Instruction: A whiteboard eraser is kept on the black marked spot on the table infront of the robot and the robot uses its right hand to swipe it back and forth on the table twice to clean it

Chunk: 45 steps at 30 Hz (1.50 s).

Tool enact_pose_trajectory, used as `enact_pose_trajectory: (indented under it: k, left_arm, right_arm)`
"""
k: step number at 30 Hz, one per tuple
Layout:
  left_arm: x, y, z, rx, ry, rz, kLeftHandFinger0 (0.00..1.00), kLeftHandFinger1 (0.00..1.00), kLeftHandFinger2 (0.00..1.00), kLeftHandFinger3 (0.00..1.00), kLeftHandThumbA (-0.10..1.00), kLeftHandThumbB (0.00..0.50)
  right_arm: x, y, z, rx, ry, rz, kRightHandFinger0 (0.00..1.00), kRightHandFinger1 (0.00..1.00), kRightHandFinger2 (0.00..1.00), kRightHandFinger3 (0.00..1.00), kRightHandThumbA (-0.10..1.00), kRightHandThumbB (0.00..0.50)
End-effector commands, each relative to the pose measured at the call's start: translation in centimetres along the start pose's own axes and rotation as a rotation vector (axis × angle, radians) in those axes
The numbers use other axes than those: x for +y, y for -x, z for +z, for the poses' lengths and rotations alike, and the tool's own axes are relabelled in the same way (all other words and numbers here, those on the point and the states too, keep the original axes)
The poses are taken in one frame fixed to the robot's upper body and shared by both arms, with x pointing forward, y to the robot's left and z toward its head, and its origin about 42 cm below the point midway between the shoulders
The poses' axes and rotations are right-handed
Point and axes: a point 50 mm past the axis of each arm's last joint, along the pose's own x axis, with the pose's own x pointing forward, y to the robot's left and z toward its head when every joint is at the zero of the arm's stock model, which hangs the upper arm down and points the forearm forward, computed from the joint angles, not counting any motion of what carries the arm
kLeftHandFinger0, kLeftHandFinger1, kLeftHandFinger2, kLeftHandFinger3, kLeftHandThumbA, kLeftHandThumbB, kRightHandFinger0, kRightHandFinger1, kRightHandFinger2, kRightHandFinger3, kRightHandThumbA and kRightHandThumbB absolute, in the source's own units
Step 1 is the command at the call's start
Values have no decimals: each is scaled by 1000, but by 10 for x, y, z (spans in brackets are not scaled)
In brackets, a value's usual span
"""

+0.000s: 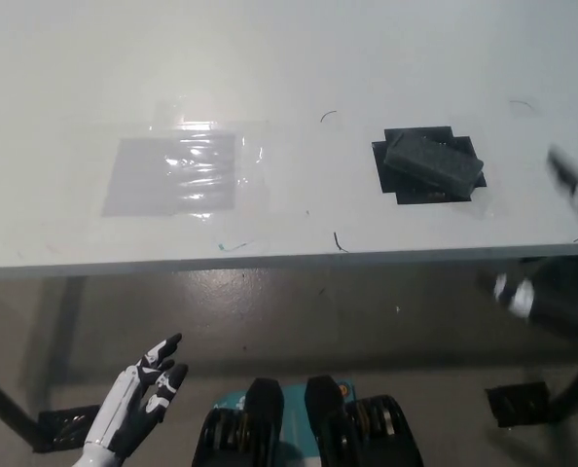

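Note:
A dark grey whiteboard eraser [433, 163] lies on the black marked spot [402, 191] at the right of the white table [289, 88]. My black right hand [573, 185] shows blurred at the picture's right edge, to the right of the eraser and apart from it; its state is unclear. Below the table's front edge at the lower left rests my white left hand [141, 394], open with its fingers spread and holding nothing.
A grey rectangle under glossy clear tape [177, 175] lies on the table's left half. Thin dark pen marks [339, 240] sit near the front edge [270, 263]. Black table feet [518, 402] stand on the floor below.

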Motion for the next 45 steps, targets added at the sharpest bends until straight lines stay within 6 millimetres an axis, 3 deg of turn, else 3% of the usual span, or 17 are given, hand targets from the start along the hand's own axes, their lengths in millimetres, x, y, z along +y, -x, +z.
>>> enact_pose_trajectory:
  k: [1, 7, 11, 13, 17, 19, 22, 23, 25, 27, 29, 32, 34, 37, 42, 45]
  left_arm:
    - [8, -8, 22, -224, -81, -61, 1000, 1000, 1000, 1000, 819, 369]
    - [8, -8, 23, -230, -83, -67, 1000, 1000, 1000, 1000, 808, 367]
    - [5, -6, 22, -221, -78, -72, 1000, 1000, 1000, 1000, 806, 376]
    - [4, -4, 22, -217, -76, -77, 1000, 1000, 1000, 1000, 806, 377]
    - [-1, 1, 21, -217, -68, -84, 1000, 1000, 1000, 1000, 802, 379]
    - [-3, 4, 21, -213, -66, -86, 1000, 1000, 1000, 1000, 804, 385]
    - [-8, 12, 20, -207, -55, -90, 1000, 1000, 1000, 1000, 791, 382]
    - [-9, 15, 20, -206, -49, -91, 1000, 1000, 1000, 1000, 779, 379]
    - [-11, 17, 20, -208, -39, -91, 1000, 1000, 1000, 1000, 767, 375]
    - [-12, 19, 21, -211, -33, -96, 1000, 1000, 1000, 1000, 763, 368]
    - [-14, 20, 21, -211, -31, -96, 1000, 1000, 1000, 1000, 763, 369]
    - [-16, 23, 21, -209, -33, -99, 1000, 1000, 1000, 1000, 769, 374]
    - [-16, 23, 22, -210, -36, -102, 1000, 1000, 1000, 1000, 771, 378]
    - [-16, 23, 24, -208, -25, -106, 1000, 1000, 1000, 1000, 750, 379]
    - [-15, 20, 25, -213, -48, -115, 1000, 1000, 1000, 1000, 769, 383]
    - [-17, 19, 27, -218, -44, -122, 1000, 1000, 1000, 1000, 761, 376]
  right_arm:
    - [-138, -194, 185, -192, 479, -76, 1000, 1000, 1000, 1000, 1000, 356]
    - [-129, -312, 183, 25, 525, -16, 1000, 1000, 1000, 1000, 1000, 383]
    - [-110, -360, 166, 169, 544, 37, 1000, 1000, 1000, 1000, 1000, 430]
    - [-103, -371, 157, 214, 559, 53, 1000, 1000, 1000, 1000, 1000, 429]
    - [-79, -394, 116, 349, 663, 94, 1000, 1000, 1000, 1000, 1000, 417]
    - [-69, -397, 96, 408, 685, 115, 1000, 1000, 1000, 1000, 1000, 395]
    - [-52, -391, 66, 493, 704, 150, 1000, 1000, 1000, 1000, 1000, 423]
    - [-43, -384, 50, 515, 702, 167, 1000, 1000, 1000, 1000, 1000, 388]
    - [-33, -375, 32, 543, 711, 195, 1000, 1000, 1000, 1000, 1000, 372]
    - [-22, -364, 13, 586, 735, 240, 1000, 1000, 1000, 1000, 1000, 407]
    - [-13, -356, 0, 632, 745, 282, 1000, 1000, 1000, 1000, 1000, 361]
    - [5, -334, -30, 676, 742, 316, 1000, 1000, 1000, 1000, 1000, 381]
    - [10, -324, -43, 711, 748, 335, 1000, 1000, 1000, 1000, 1000, 406]
    - [14, -312, -58, 753, 654, 336, 1000, 1000, 1000, 1000, 1000, 373]
    - [17, -305, -65, 777, 611, 337, 1000, 1000, 1000, 1000, 1000, 411]
    - [24, -301, -69, 778, 610, 355, 1000, 1000, 1000, 1000, 1000, 409]
